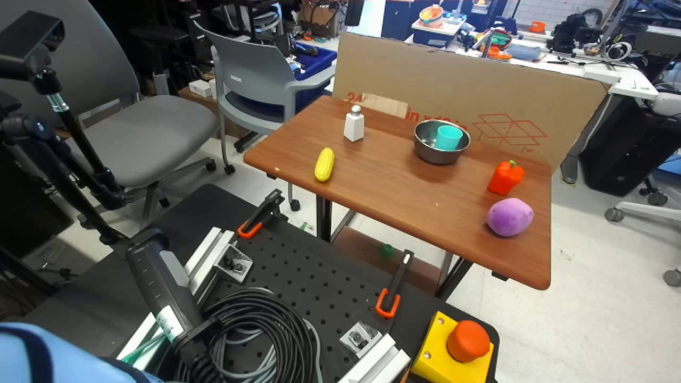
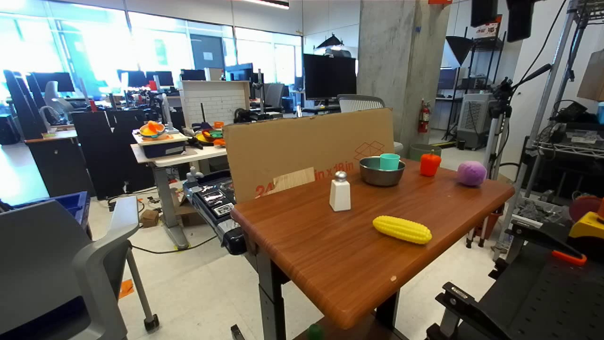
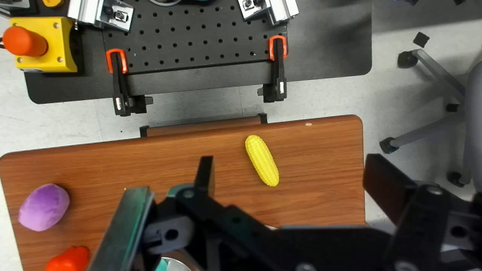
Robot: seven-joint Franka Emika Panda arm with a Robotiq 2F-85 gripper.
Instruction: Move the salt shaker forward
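1. Near the corn (image 1: 324,165), the salt shaker (image 1: 354,126) stands upright; a push placed too high could topple it.
2. The gripper (image 3: 290,174), spread wide and gripping nothing, could strike the corn if it comes down off line.

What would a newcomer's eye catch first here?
Probably the bright yellow corn cob on the wooden table, with the white salt shaker upright nearby. Then the orange-red pepper and purple object, neighbours at the table's opposite end. In the wrist view, the open gripper dominates the lower half.
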